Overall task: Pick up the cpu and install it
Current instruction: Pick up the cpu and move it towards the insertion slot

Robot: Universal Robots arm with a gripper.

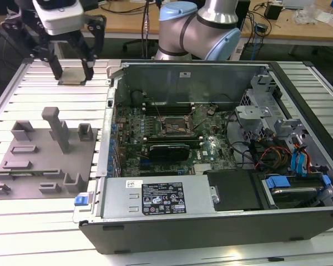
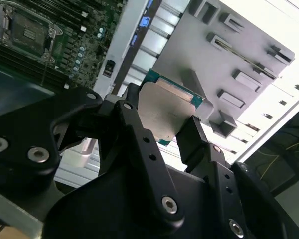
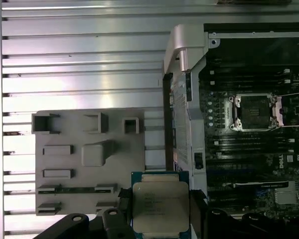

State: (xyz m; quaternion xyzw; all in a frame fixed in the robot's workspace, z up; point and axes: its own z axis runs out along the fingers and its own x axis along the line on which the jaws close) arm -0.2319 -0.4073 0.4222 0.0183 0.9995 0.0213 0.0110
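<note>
At the exterior view's left, the black two-fingered gripper (image 1: 73,76) is hanging over the ribbed aluminium table (image 1: 33,221), clamping the cpu (image 1: 72,73), a small flat square chip with a silvery-grey metal top and a green rim. In both wrist views the fingers (image 2: 192,137) are pinching two opposite edges of the cpu (image 3: 161,206), which is lying level between them with its metal top facing up toward the wrist. By the look of it, the chip is riding clear of the table rather than resting on it.

The grey plastic fixture plate (image 1: 44,166) with its raised blocks is sitting on the table below the gripper and just to one side of it.

Further toward the exterior view's right, the open black desktop computer case (image 1: 211,221) is lying on its side, exposing the green motherboard (image 1: 211,147). The black square socket frame (image 1: 173,126) is sitting on that board, well apart from the gripper and lower than it, so the held chip is lying off to the socket's side, not above it. In the first wrist view the socket frame (image 3: 253,112) is appearing open, with its edges running roughly parallel to the chip's edges.

The silver-and-blue arm (image 1: 200,25) is reaching from behind the case across to the gripper, its wrist pointing the fingers downward.
</note>
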